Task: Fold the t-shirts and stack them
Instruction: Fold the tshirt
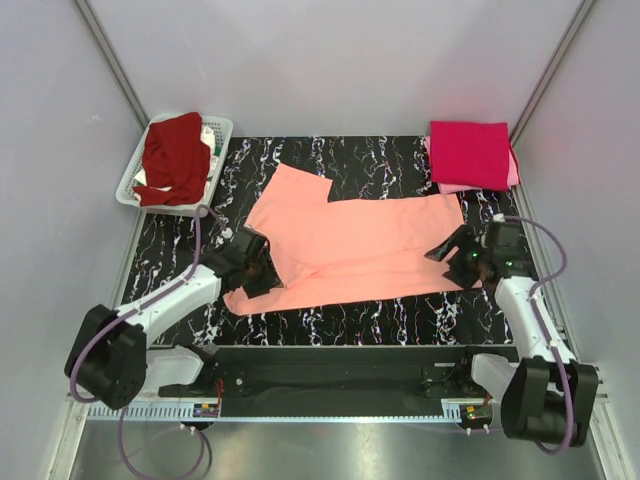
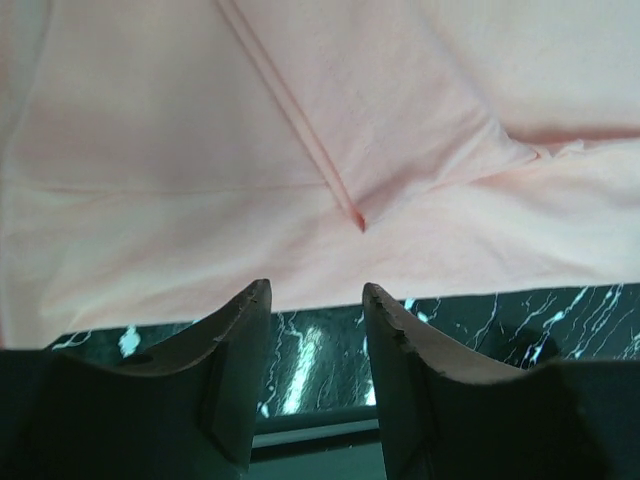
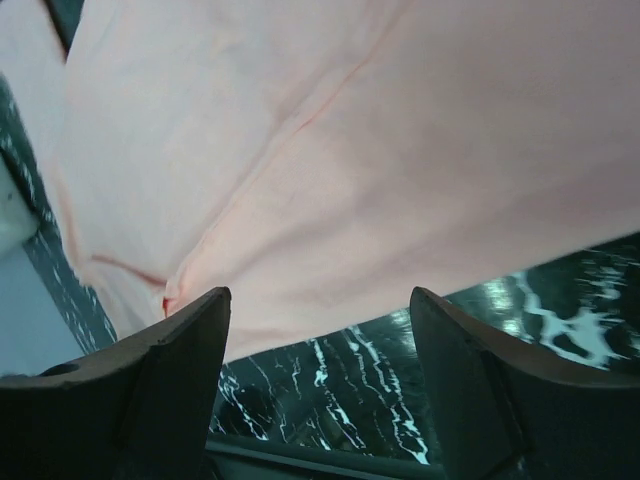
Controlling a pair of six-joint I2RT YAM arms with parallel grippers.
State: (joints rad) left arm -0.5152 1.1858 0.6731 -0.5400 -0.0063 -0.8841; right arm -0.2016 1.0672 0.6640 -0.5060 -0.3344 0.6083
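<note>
A salmon-peach t-shirt (image 1: pixel 350 245) lies spread flat across the black marbled table (image 1: pixel 380 320), one sleeve pointing to the back left. My left gripper (image 1: pixel 265 275) hovers at its near left corner, open, with nothing between the fingers. In the left wrist view the gripper (image 2: pixel 315 290) sits just short of the shirt's hem (image 2: pixel 300 120). My right gripper (image 1: pixel 448 254) is at the shirt's right end, open wide and empty. In the right wrist view the gripper (image 3: pixel 320 295) is over bare table, and the cloth edge (image 3: pixel 350 150) lies just ahead of it.
A folded crimson t-shirt (image 1: pixel 470 152) rests on a light pink one (image 1: pixel 515 172) at the back right corner. At the back left a white basket (image 1: pixel 222 130) holds a crumpled dark red t-shirt (image 1: pixel 172 158). Grey walls close in both sides.
</note>
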